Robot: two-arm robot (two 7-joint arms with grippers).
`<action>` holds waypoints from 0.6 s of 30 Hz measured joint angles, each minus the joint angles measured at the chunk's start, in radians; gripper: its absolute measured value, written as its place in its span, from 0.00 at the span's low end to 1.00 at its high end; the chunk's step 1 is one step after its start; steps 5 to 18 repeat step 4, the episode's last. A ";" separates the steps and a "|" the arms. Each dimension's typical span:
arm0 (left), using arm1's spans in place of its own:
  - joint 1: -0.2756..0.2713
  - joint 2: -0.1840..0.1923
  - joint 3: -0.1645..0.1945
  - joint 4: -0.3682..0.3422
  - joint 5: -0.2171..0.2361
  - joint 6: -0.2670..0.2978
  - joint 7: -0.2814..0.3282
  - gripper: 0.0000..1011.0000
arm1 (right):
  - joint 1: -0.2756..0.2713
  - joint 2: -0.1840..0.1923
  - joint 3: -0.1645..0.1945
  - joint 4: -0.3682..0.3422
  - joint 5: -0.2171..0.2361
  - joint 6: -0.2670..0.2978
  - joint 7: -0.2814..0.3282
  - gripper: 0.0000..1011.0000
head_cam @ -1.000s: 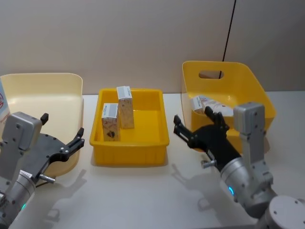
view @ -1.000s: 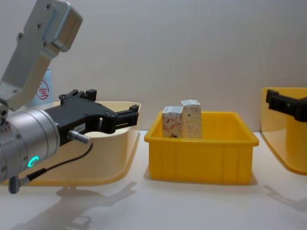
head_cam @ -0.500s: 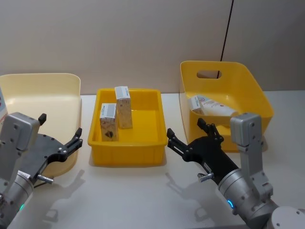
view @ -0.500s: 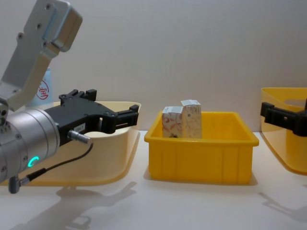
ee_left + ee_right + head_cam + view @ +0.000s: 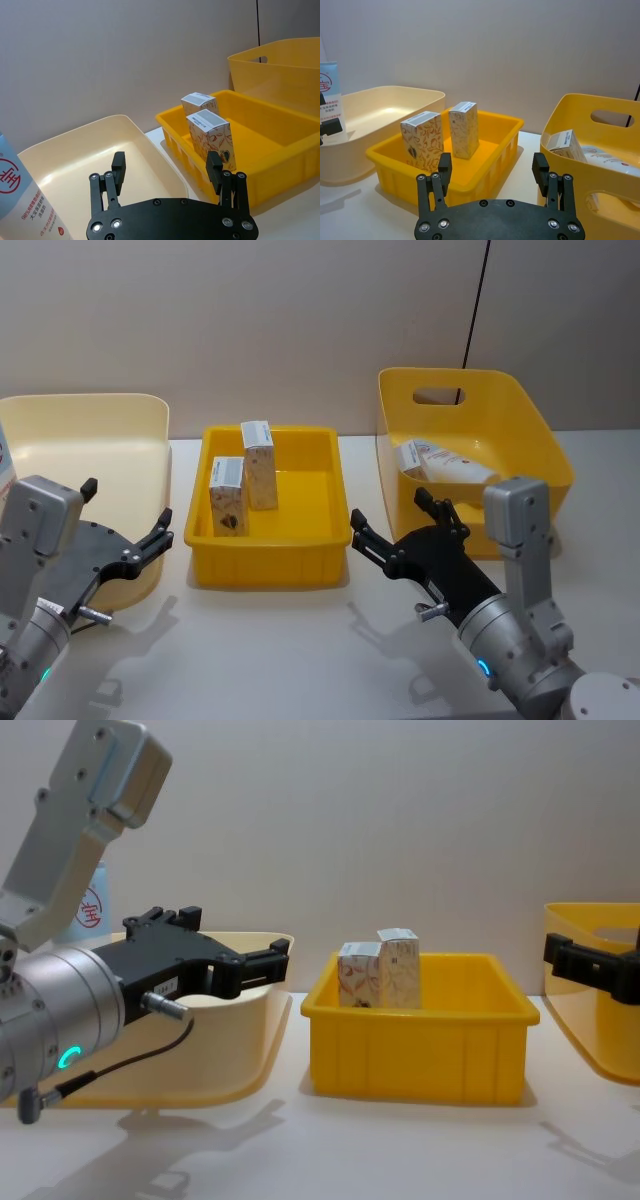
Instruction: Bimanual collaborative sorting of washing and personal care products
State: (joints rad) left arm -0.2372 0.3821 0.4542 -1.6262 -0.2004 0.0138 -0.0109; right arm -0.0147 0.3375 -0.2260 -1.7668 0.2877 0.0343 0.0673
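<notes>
Head view: the left hand [image 5: 125, 530] hovers spread at 8 o'clock beside the cream bin [image 5: 90, 455]; the right hand [image 5: 400, 525] hovers spread at 5 o'clock above the surface [image 5: 300, 640]. Two cartons [image 5: 245, 480] stand in the center yellow bin [image 5: 270, 565].

Right wrist view: a carton [image 5: 565, 145] and a tube [image 5: 612, 159] lie in the handled bin [image 5: 580, 115].

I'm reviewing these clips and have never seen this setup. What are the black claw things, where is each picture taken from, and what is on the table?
The black claws are the robot's two grippers. The left gripper and the right gripper both hang open, holding nothing. One picture looks down from the robot's head, one looks across from its chest, and two sit on the wrists, just behind each gripper. On the table stand three bins. The middle yellow bin holds two upright white cartons. The yellow bin with handle holes holds a third carton and a pale tube. The cream bin is on the robot's left.
</notes>
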 joint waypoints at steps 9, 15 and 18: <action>0.000 0.000 0.000 0.000 0.000 0.000 0.000 0.99 | 0.000 0.000 0.000 0.000 0.000 0.000 0.000 0.99; 0.000 0.000 0.000 0.000 0.000 0.000 0.000 0.99 | 0.000 0.000 0.000 0.000 0.000 0.000 0.000 0.99; 0.000 0.000 0.000 0.000 0.000 0.000 0.000 0.99 | 0.000 0.000 0.000 0.000 0.000 0.000 0.000 0.99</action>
